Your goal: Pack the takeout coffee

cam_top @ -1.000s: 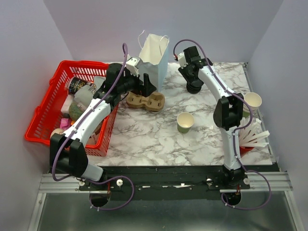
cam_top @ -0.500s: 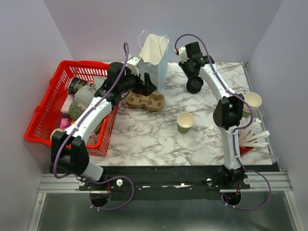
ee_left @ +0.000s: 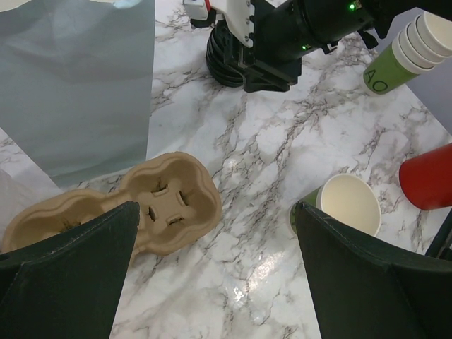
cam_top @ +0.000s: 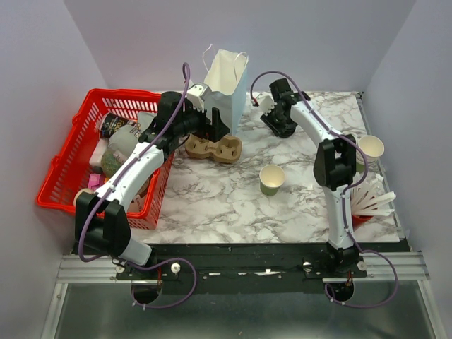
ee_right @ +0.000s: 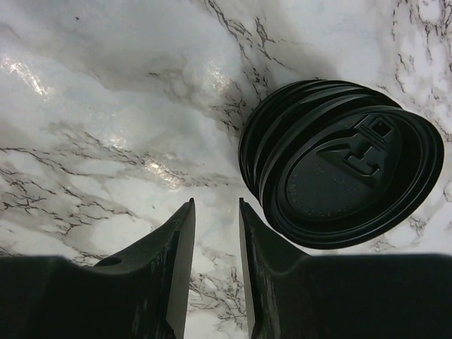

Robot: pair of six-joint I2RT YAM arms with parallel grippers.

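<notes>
The olive-green paper cup (cam_top: 272, 179), white inside, stands open with no lid on the marble table; the left wrist view shows it too (ee_left: 347, 205). A stack of black sip lids (cam_top: 288, 129) lies at the back of the table. My right gripper (cam_top: 274, 120) is down beside it. In the right wrist view the lid stack (ee_right: 339, 176) lies tilted just right of the right gripper (ee_right: 216, 203), whose jaws stand a narrow gap apart with only marble between them. My left gripper (ee_left: 217, 208) hangs wide open over the table between a cardboard cup carrier (ee_left: 148, 201) and the cup.
A white paper bag (cam_top: 226, 81) stands at the back, the carrier (cam_top: 214, 148) in front of it. A red basket (cam_top: 67, 159) of items sits at the left. At the right edge are stacked green cups (cam_top: 370, 149) and a red cup of white sticks (cam_top: 364, 212).
My right gripper has come down from above the lid stack to close beside it. The left arm and the cup have not moved.
</notes>
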